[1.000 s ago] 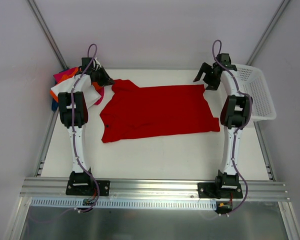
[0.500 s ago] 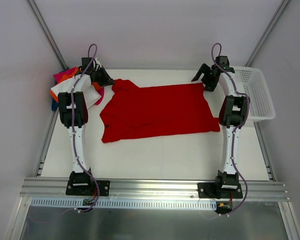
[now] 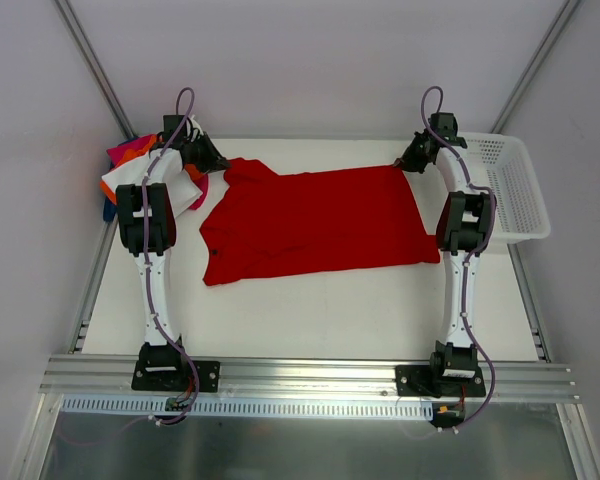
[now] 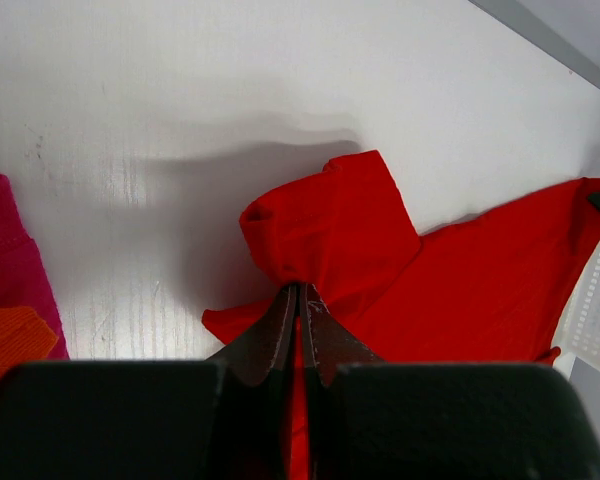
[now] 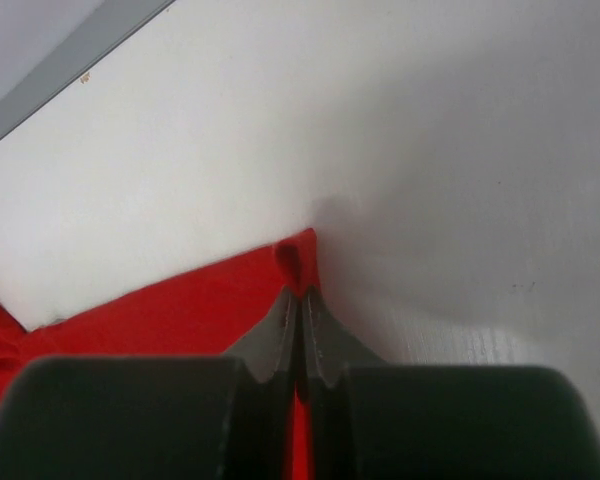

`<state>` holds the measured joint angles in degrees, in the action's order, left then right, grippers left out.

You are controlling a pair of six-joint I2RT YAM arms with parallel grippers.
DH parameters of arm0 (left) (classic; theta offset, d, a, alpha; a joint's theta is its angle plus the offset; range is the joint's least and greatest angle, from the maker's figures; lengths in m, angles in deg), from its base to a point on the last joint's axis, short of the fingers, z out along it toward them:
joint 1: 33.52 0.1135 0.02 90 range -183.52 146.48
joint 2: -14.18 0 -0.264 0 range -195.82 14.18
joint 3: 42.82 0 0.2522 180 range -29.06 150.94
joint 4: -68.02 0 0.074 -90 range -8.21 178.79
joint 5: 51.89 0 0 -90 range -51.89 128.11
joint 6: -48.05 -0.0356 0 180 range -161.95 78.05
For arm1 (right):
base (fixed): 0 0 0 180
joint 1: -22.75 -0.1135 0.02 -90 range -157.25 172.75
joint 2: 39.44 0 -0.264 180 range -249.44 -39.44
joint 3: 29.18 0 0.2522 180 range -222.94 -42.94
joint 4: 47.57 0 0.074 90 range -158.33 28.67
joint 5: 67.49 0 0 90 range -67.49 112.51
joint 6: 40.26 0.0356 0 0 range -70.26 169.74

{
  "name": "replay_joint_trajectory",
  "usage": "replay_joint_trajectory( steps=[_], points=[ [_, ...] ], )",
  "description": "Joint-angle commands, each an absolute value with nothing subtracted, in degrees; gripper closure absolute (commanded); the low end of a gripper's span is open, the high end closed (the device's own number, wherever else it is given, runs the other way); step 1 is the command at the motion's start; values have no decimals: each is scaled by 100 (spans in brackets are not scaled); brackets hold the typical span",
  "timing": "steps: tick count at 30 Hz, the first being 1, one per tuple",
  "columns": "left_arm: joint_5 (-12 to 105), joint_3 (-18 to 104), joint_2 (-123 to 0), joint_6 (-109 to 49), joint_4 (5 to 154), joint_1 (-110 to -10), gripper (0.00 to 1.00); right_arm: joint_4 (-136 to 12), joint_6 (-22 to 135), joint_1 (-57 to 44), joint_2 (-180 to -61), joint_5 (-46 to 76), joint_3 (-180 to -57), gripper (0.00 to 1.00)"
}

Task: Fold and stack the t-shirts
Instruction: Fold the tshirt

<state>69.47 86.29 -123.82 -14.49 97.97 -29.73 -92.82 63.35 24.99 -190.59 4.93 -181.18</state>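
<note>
Right pincer (image 5: 300,293) now on red t-shirt (image 3: 315,222)

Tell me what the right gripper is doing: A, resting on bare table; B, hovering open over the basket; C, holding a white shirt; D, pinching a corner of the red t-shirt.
D: the right wrist view shows the right gripper closed on a corner of the red t-shirt.

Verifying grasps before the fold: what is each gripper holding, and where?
Both hold the red t-shirt: the left gripper pinches bunched cloth at its far-left corner, the right gripper pinches its far-right corner tip.
</note>
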Motion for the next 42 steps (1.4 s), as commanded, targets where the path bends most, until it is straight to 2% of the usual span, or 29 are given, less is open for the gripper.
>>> replay_joint_trajectory(
  steps=[1, 6, 17, 42],
  points=[
    [7107, 8714, -12205, -1479, 9743, -2992, 100, -9473, 6547, 2891, -19289, 863, -18198, 100],
    [7072, 8696, -12153, -1575, 9752, -2983, 100, -9394, 6434, 2891, -19105, 854, -17988, 99],
    [6975, 8433, -11274, -1717, 9752, -2983, 100, -9253, 6073, 2891, -17569, 881, -16943, 100],
    [6001, 5797, -8655, -1980, 9734, -3712, 100, -9103, 5862, 2706, -15009, 950, -13936, 100]
  ],
)
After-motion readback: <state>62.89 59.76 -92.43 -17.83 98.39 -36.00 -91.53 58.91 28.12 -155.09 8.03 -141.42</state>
